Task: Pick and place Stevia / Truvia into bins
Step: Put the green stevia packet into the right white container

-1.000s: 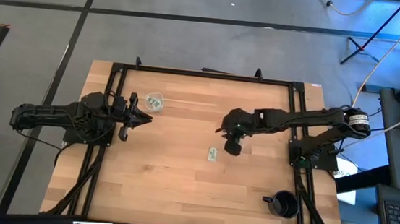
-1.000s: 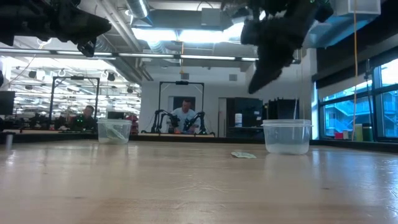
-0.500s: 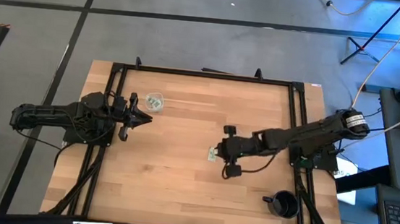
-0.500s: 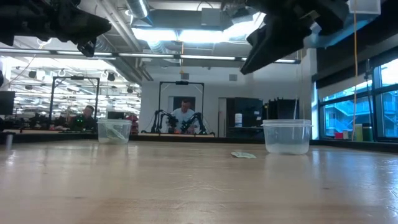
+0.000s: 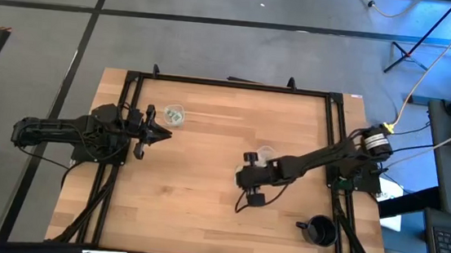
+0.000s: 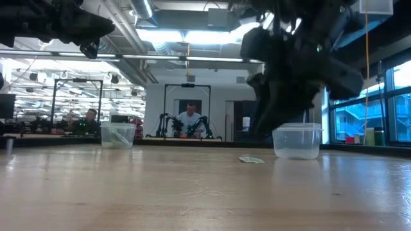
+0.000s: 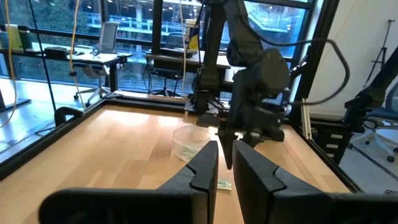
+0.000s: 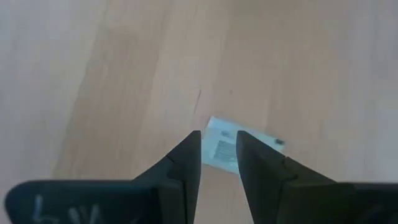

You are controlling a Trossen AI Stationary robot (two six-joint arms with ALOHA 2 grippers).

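The right gripper (image 8: 217, 155) hangs directly above a Stevia packet (image 8: 229, 144) on the table (image 5: 201, 214), its fingers (image 8: 183, 168) a narrow gap apart, hiding part of the packet. Just beyond the packet stands a clear cup (image 5: 265, 155). Farther off, the left gripper (image 5: 162, 133), nearly closed and empty, waits beside the other cup (image 5: 174, 115), whose contents are hard to make out.

Dark jointed arms (image 5: 313, 157), seemingly cabled
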